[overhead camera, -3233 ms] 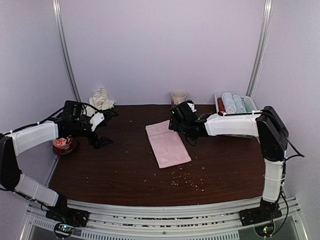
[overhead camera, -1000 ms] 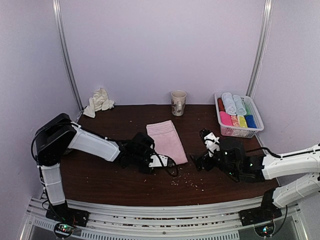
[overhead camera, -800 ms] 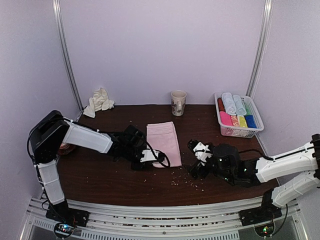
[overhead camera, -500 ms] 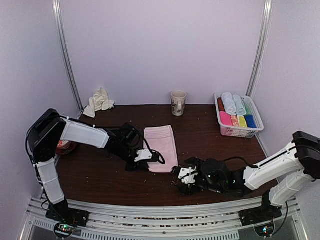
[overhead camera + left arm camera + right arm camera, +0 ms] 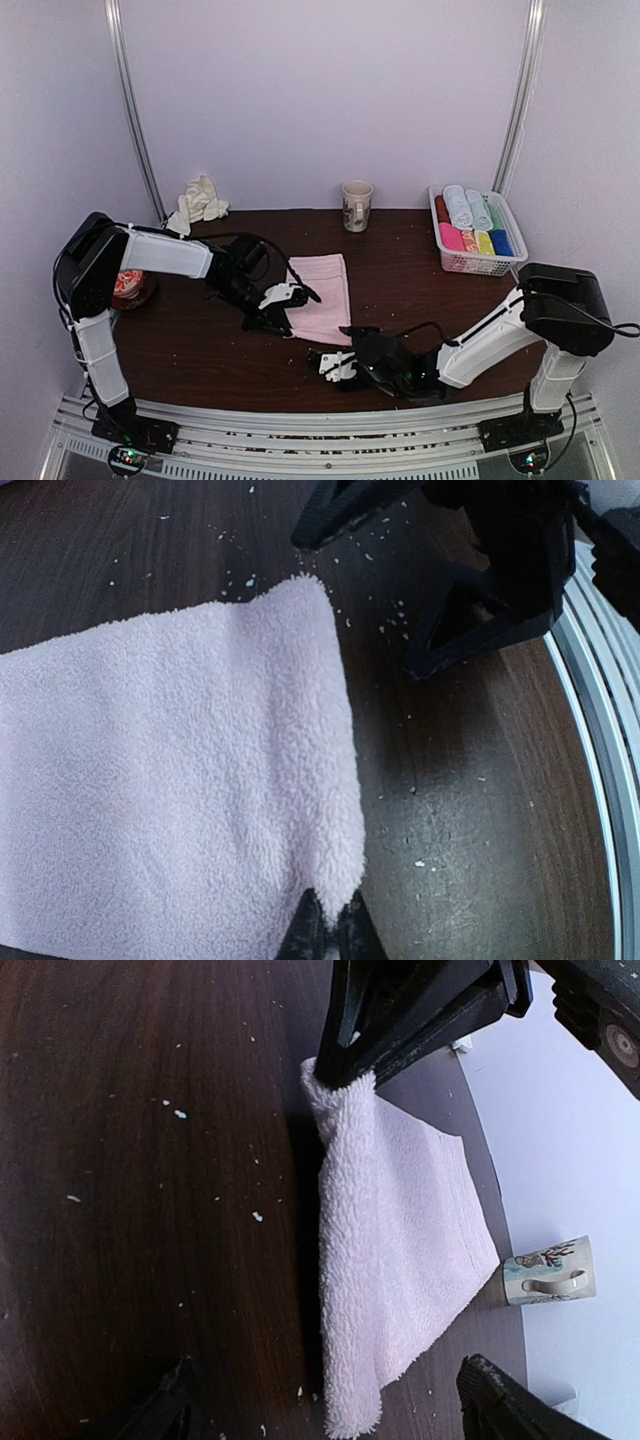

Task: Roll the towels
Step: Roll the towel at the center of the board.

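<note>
1. the left gripper (image 5: 288,312) is pinched shut on the lower left corner of the pale pink towel (image 5: 326,288), mid-frame in the top view, probably to start the roll.
2. the right gripper (image 5: 335,365) sits just below the towel's lower edge, jaws wide and empty, likely lined up for the other corner.
3. only the right wrist view shows the pinched corner raised off the table; only the top view clearly shows the cream-white towel (image 5: 200,200), crumpled at upper left.

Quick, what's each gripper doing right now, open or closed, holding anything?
Left gripper: closed on the pink towel's corner.
Right gripper: open, holding nothing.
</note>
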`<move>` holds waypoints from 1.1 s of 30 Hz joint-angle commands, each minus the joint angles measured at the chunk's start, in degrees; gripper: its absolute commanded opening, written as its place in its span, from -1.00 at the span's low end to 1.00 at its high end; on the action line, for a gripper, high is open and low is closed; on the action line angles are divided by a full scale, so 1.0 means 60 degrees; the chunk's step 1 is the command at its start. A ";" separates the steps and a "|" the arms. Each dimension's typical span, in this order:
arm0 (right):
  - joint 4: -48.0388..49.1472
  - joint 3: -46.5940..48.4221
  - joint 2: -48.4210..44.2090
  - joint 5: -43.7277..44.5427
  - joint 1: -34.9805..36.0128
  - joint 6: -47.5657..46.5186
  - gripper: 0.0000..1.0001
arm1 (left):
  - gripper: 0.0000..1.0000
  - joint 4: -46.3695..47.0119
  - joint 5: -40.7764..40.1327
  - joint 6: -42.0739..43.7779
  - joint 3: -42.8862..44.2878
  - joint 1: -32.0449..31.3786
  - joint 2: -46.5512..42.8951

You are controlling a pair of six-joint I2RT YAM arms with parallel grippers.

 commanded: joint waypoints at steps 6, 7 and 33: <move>0.1411 0.0307 0.1223 0.1415 0.0076 -0.0707 0.49 | -1.00 -0.0722 0.0893 0.0366 0.0361 0.0295 0.0334; 0.1381 0.0367 0.1337 0.1434 0.0079 -0.0921 0.46 | -1.00 -0.0753 0.0894 0.0385 0.0374 0.0304 0.0348; -0.3128 0.2245 0.0771 -0.2148 -0.0625 0.1488 -1.00 | 0.77 0.0063 -0.0231 0.0495 -0.0868 0.0320 -0.1259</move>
